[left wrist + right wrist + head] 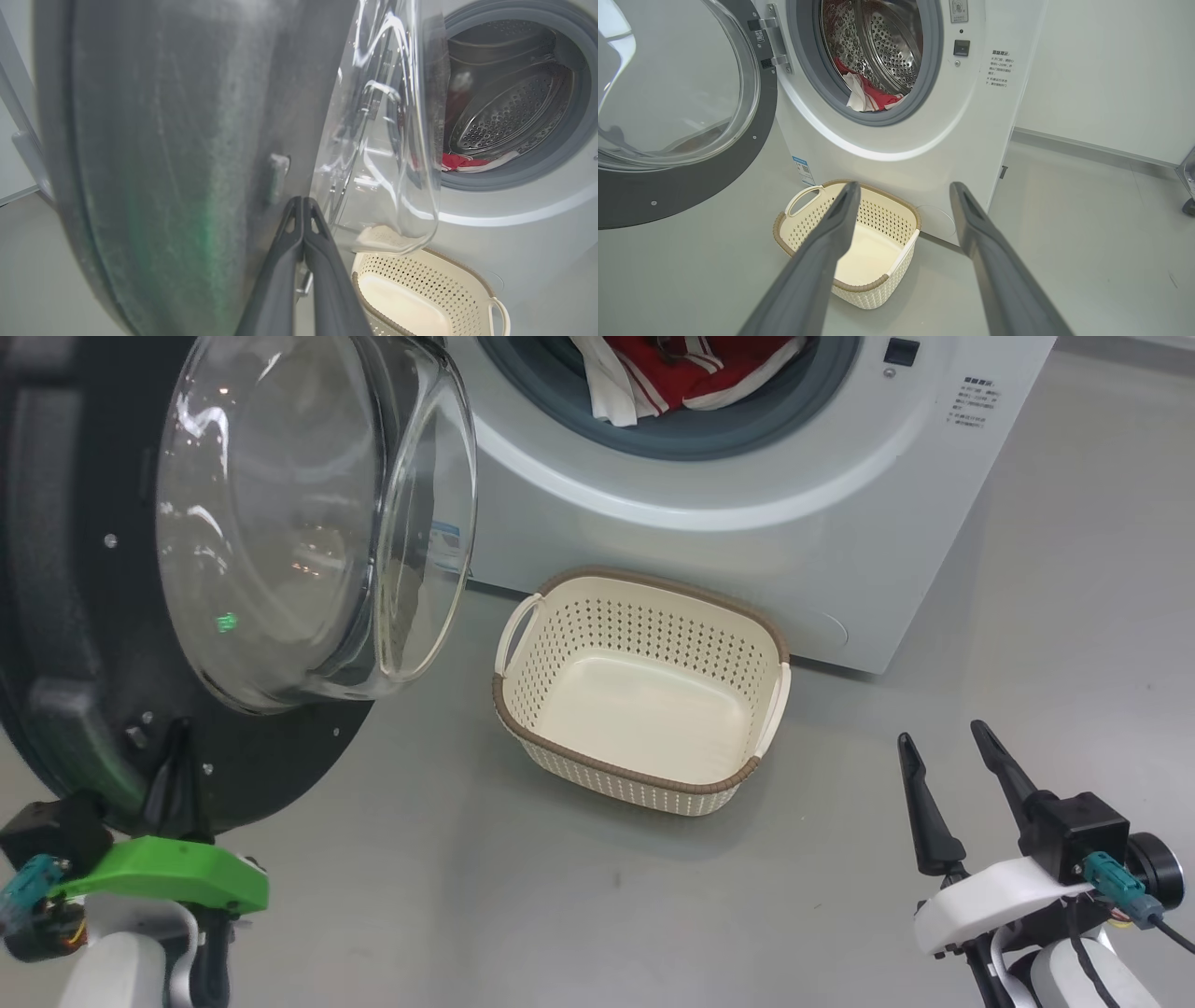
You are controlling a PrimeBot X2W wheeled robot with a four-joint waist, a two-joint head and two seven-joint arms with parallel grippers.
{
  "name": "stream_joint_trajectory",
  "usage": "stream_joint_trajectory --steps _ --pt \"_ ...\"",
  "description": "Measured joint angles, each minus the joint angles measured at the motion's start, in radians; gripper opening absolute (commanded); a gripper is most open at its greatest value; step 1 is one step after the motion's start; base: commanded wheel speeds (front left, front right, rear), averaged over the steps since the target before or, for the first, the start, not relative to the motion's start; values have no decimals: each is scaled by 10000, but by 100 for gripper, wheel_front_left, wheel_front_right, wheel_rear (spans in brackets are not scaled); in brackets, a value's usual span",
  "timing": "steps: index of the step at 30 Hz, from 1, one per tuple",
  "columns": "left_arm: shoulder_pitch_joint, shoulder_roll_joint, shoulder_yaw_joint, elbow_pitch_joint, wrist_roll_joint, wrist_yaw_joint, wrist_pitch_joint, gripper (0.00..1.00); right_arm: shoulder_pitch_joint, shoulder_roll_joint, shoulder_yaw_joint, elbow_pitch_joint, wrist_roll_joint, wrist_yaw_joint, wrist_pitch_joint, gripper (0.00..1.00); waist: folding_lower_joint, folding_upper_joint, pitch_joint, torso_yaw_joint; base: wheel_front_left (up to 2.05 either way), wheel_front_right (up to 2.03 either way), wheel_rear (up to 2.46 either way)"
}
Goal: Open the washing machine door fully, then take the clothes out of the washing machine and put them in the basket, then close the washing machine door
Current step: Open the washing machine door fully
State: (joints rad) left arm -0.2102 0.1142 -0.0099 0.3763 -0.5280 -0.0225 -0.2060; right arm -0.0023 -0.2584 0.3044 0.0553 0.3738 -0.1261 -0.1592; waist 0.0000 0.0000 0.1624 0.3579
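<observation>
The washing machine door (280, 541) stands swung open at the left. The red clothes (681, 373) lie inside the washing machine (747, 523), with the basket (644, 577) on the floor just before it. The left gripper (182, 733) points up with its fingers pressed together, tips at the door's lower black rim. The right gripper (940, 735) hovers low at the right, fingers spread and holding nothing.

Bright, even light from above leaves only a faint, soft shadow on the floor (560, 896) beside the basket (644, 581). White glints streak the glass of the washing machine door (317, 513), and a pale sheen bands the front of the washing machine (747, 551). In the left wrist view the door's dark rim is close and blurred, and both wrist views bow at their edges.
</observation>
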Motion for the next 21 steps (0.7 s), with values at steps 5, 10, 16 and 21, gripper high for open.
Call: stream_joint_trajectory --steps 5,10,16,21 --pt "-47 337 562 79 -163 92 -79 0 -197 -157 13 -182 -144 0 230 100 0 0 337 19 0 0 0" --pt "-274 571 1009 161 -522 102 -111 0 -366 -322 21 -416 -318 0 504 100 0 0 710 24 0 0 0" --pt "-694 988 1570 391 -731 102 -151 0 -582 -474 48 -706 -543 0 803 100 0 0 1222 4 0 0 0" --pt "-1118 1256 1929 686 -1080 100 -153 0 -779 -531 50 -895 -690 0 1001 100 0 0 1652 -30 0 0 0"
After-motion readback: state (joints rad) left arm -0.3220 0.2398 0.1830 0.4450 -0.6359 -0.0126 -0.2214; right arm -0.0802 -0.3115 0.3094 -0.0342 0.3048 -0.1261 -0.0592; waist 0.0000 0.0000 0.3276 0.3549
